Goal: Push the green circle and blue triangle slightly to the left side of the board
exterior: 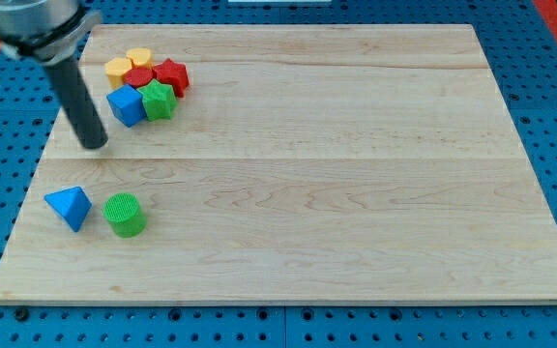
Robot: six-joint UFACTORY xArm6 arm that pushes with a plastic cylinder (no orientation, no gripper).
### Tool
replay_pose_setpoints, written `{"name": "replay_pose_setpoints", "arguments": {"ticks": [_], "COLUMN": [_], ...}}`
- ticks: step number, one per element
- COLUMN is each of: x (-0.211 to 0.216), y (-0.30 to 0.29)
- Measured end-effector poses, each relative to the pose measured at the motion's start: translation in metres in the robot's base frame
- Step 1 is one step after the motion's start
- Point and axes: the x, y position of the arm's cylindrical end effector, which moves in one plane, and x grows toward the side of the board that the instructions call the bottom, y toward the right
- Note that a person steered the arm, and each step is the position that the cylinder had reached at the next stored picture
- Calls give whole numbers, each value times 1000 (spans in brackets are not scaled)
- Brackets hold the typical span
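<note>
The green circle [124,214] is a short green cylinder near the view's bottom left of the wooden board [337,164]. The blue triangle [69,206] lies just to its left, close to the board's left edge, with a small gap between them. My tip [95,145] is the lower end of the dark rod; it rests on the board above both blocks, up and slightly right of the blue triangle, touching neither.
A tight cluster sits at the view's top left: a blue cube [125,104], a green star [159,100], a red star [172,75], a red block [141,78], and two yellow blocks [118,68] [139,57]. It lies just right of the rod.
</note>
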Motion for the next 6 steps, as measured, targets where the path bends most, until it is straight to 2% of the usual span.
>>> {"name": "replay_pose_setpoints", "arguments": {"ticks": [1,2,4,5,6], "x": [5,94,76,85,131], "y": [81,118,-28,-1,3]}}
